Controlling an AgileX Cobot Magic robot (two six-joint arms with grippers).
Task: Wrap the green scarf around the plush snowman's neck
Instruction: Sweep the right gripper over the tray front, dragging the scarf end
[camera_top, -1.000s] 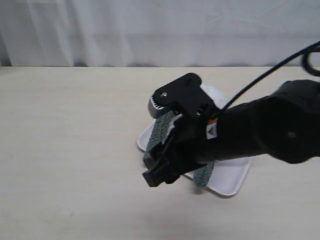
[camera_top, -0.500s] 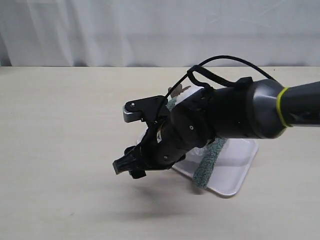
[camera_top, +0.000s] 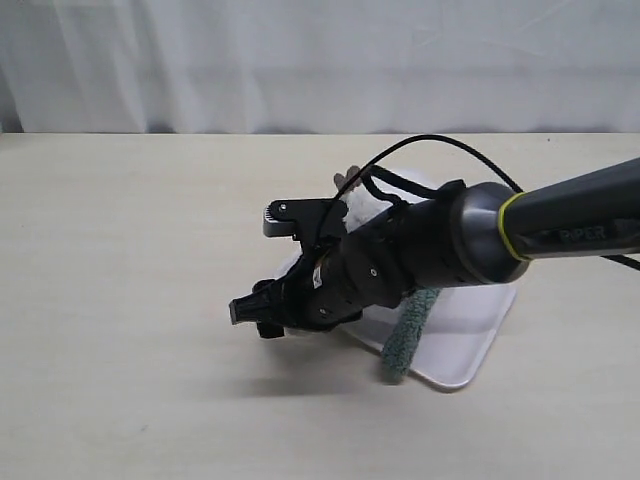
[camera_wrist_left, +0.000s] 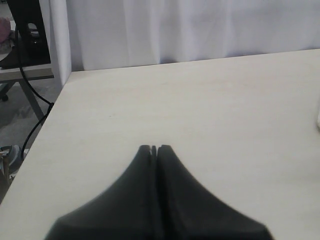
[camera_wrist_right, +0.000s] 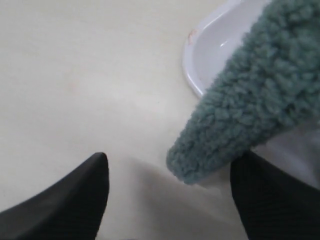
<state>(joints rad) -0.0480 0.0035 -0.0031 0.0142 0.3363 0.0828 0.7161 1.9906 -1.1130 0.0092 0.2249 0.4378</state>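
The green scarf (camera_top: 404, 332) hangs with one fuzzy end over the front of the white tray (camera_top: 470, 345). Its rounded end (camera_wrist_right: 235, 120) lies between the wide-apart fingers of my right gripper (camera_wrist_right: 172, 157), close to one finger (camera_wrist_right: 272, 197) and not pinched. In the exterior view the right gripper (camera_top: 258, 318) sits low over the table, just left of the tray. The plush snowman (camera_top: 362, 212) is mostly hidden behind the right arm; only white fluff and a brown twig arm (camera_top: 347, 180) show. Its neck is hidden. My left gripper (camera_wrist_left: 154, 148) is shut over bare table.
The tray's white rim (camera_wrist_right: 192, 55) lies close beside the right gripper. A white curtain (camera_top: 300, 60) backs the table's far edge. In the left wrist view the table's side edge (camera_wrist_left: 47, 117) drops off to cables and a frame leg.
The right arm has swung left and down, off the tray toward the table. The scarf end at the tray's front now hangs further over the edge.
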